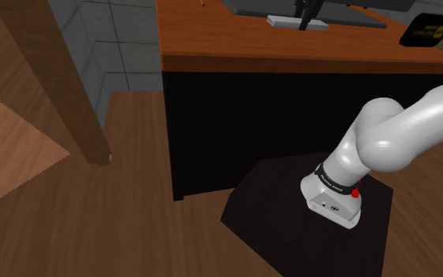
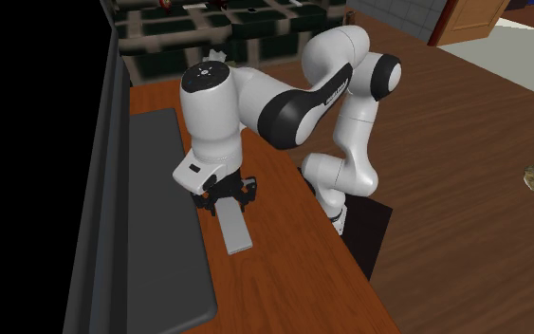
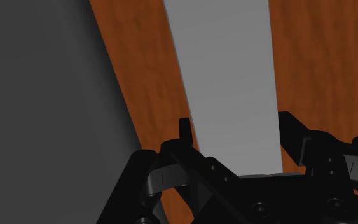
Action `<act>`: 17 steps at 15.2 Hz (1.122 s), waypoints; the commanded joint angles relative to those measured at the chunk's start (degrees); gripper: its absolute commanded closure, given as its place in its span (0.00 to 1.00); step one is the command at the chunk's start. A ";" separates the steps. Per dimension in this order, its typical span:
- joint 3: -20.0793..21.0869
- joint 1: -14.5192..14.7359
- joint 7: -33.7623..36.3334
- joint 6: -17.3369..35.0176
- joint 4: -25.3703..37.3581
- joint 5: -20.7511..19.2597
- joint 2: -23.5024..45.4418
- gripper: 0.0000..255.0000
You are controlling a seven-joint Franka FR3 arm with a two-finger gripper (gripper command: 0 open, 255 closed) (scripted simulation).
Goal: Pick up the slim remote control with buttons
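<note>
The remote control (image 2: 237, 230) is drawn as a plain light grey slim slab with no buttons visible, lying flat on the brown wooden desk (image 2: 288, 251). My black gripper (image 2: 225, 196) points down over the slab's end nearest the arm. In the wrist view the remote (image 3: 231, 76) runs away from the gripper (image 3: 233, 129), and the two fingers press against its long edges. From the shoulder view the remote (image 1: 284, 21) sits at the desk's back, with the gripper (image 1: 306, 16) over it.
A large dark grey flat panel (image 2: 160, 218) lies right beside the remote on the side away from the desk edge. A dark object with yellow marks (image 1: 428, 31) sits on the desk. The desk's dark front (image 1: 243, 134) faces the stand (image 1: 306, 216).
</note>
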 commanded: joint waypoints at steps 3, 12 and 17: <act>0.15 0.19 -0.23 -2.23 2.76 0.34 0.74 1.00; 0.49 0.80 -1.08 -8.85 11.89 1.31 3.33 1.00; 0.49 1.01 -1.46 -11.20 15.37 1.67 4.50 1.00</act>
